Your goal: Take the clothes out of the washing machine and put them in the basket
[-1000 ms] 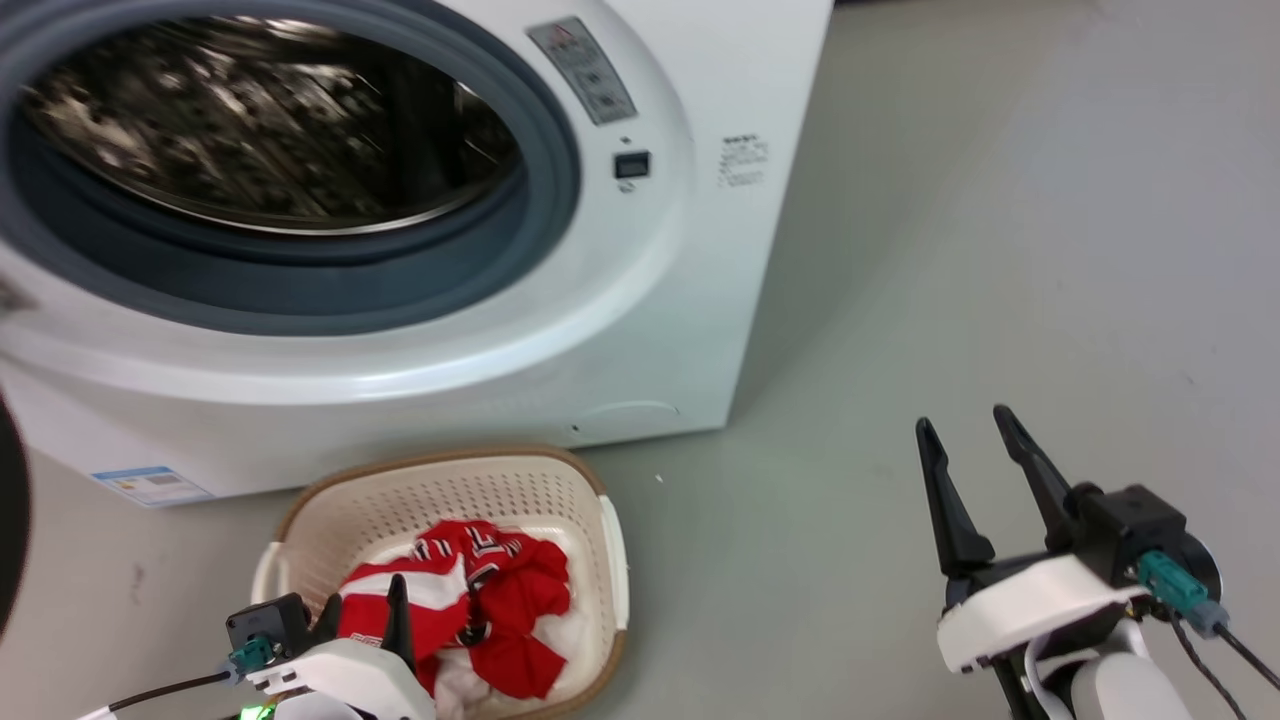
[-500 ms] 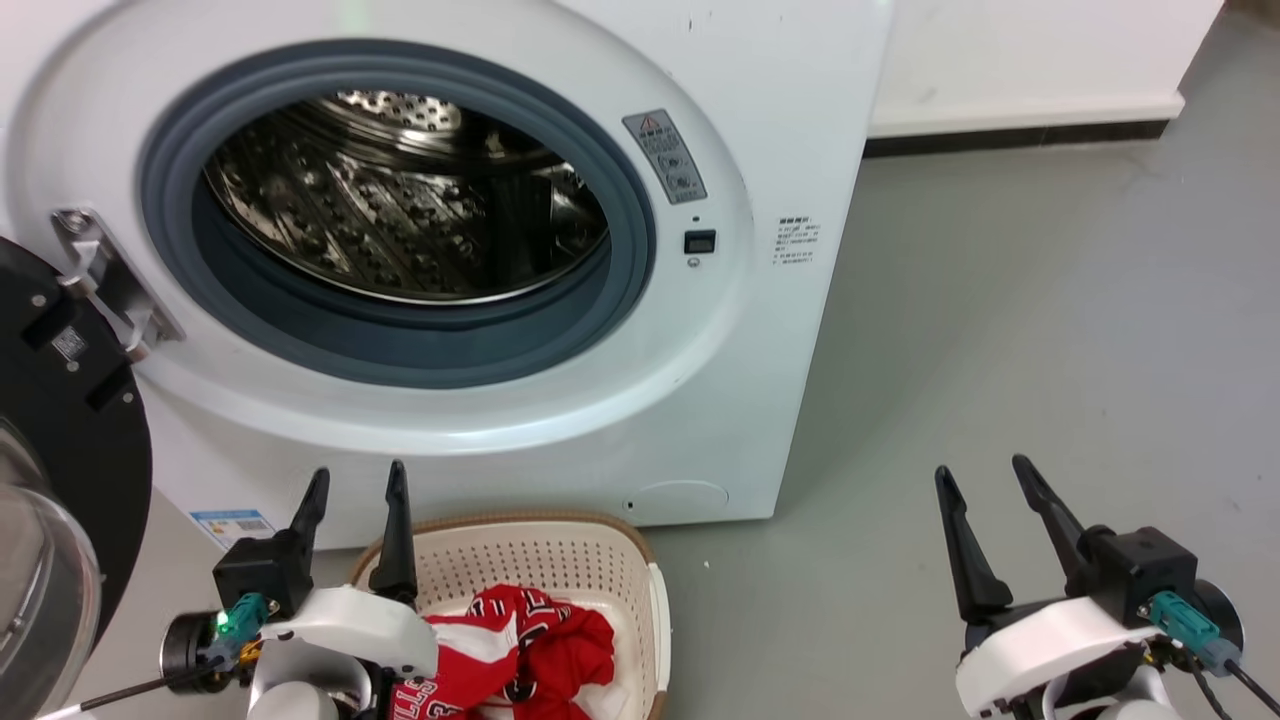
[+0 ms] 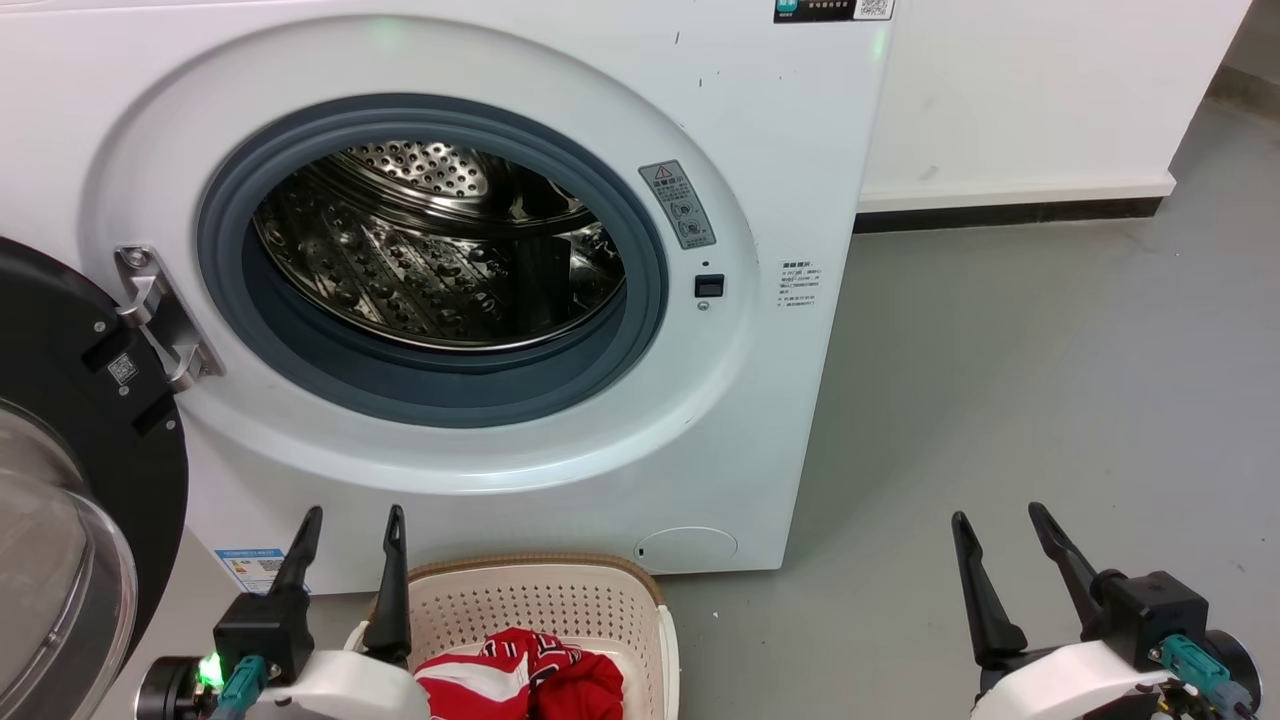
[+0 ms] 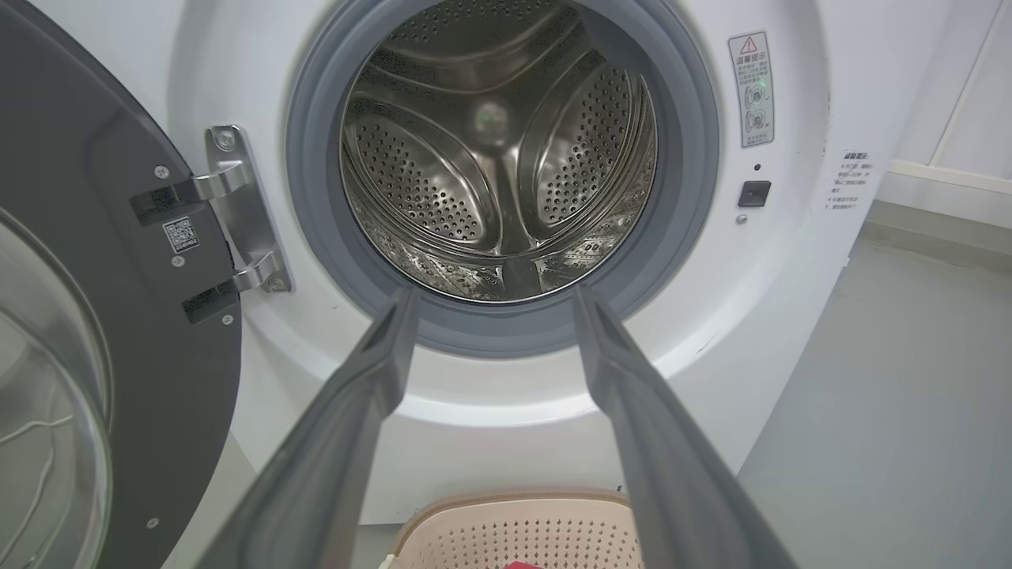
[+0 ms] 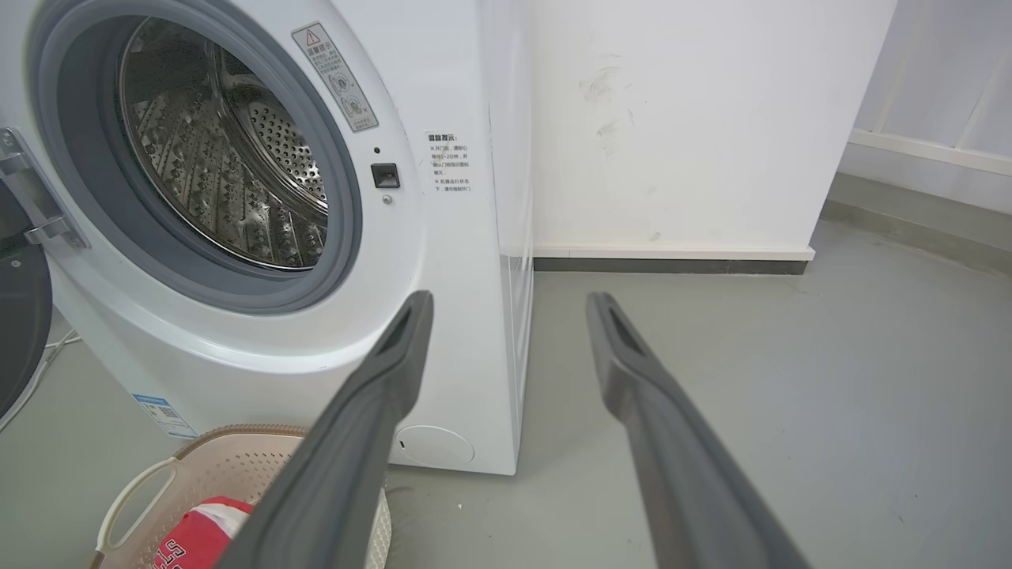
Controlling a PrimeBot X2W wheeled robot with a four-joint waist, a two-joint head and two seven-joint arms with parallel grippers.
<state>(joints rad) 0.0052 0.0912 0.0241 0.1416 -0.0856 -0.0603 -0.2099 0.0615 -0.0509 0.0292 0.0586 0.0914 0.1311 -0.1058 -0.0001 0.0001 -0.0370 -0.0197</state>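
Observation:
The white washing machine (image 3: pixel 760 120) stands ahead with its steel drum (image 3: pixel 430 250) bare and its black-framed glass door (image 3: pixel 60 480) swung open to the left. On the floor before it sits the cream basket (image 3: pixel 560 600), holding the red and white clothes (image 3: pixel 530 680). My left gripper (image 3: pixel 355 520) is open above the basket's left rim, nothing between its fingers. In the left wrist view the left gripper (image 4: pixel 490 296) points at the drum (image 4: pixel 490 158). My right gripper (image 3: pixel 1000 520) is open over bare floor at the right, pointing past the washing machine (image 5: pixel 443 237) and basket (image 5: pixel 198 474).
Grey floor (image 3: pixel 1050 380) stretches to the right of the machine. A white wall with a dark skirting (image 3: pixel 1000 215) runs behind it. The open door blocks the left side.
The head camera has tilted up, so the machine and basket sit lower in the picture. My left gripper has come up out of the basket, leaving the clothes lying inside it. My right gripper stays open.

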